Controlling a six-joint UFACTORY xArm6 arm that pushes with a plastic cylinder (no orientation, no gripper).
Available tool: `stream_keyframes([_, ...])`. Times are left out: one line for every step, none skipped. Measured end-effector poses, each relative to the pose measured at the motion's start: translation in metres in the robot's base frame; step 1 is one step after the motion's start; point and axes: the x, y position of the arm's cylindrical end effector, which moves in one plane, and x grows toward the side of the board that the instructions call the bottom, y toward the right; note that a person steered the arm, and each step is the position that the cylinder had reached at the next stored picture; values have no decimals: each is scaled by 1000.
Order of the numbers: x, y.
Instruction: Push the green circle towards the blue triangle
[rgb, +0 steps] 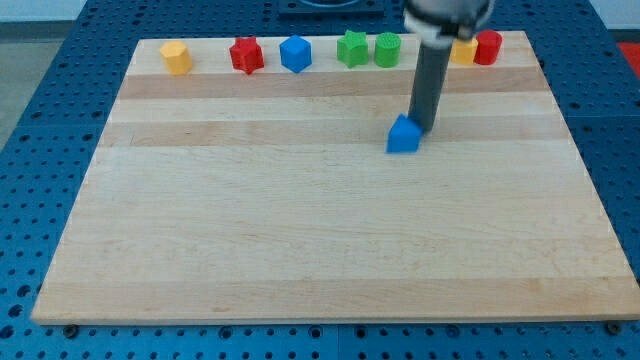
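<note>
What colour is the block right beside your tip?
Blue: the blue triangle sits just left of my tip, seen clearly in the camera view.

Wood counter (300, 230) on a blue pegboard (40, 120). Row along the view's top edge, from the view's left: yellow block (176, 57), red star (246, 54), blue block (295, 53), green star (352, 48), green circle (387, 49), another yellow block (464, 51) partly hidden behind the rod, red cylinder (488, 46). Blue triangle (403, 134) sits alone below the green circle, well apart from the row. My tip (424, 129) touches the triangle's upper right side. Green star and green circle just beside each other.
</note>
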Motion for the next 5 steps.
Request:
stream_keyframes([49,-11])
stream_keyframes([16,-11])
stream_keyframes([-62,-12])
stream_keyframes([-130,-13])
stream_keyframes([-155,-13])
